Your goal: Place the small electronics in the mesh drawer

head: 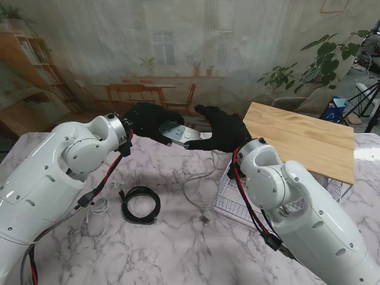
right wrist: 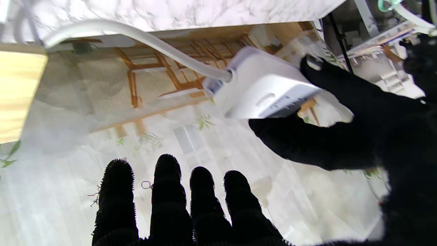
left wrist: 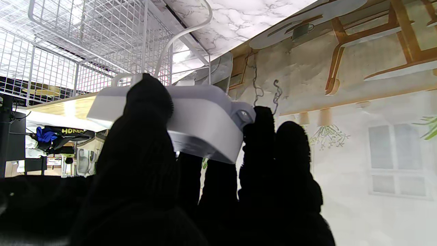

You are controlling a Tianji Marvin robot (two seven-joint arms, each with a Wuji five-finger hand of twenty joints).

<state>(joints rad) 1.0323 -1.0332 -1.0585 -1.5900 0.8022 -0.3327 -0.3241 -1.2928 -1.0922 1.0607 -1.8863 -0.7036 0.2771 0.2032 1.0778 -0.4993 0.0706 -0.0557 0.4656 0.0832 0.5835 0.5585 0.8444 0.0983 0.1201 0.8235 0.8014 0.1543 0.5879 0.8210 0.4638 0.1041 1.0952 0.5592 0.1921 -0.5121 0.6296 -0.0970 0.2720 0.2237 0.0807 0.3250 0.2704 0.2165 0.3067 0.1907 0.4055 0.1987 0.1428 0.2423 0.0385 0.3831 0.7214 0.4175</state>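
The flat white plastic power strip (head: 176,133) is held up above the marbled tabletop (head: 178,237), its long axis running left to right between the two arms, its white cable (head: 199,178) hanging from the right end to the tabletop. The black-gloved left robot hand (head: 148,122) is closed around its left end, thumb on one face, fingers (left wrist: 259,136) on the other. The black-gloved right robot hand (head: 222,130) touches the right end; it is open and does not grip yet. The white wire mesh drawer (head: 231,199) sits under a wooden board (head: 303,139), right of a coiled black cable (head: 141,203).
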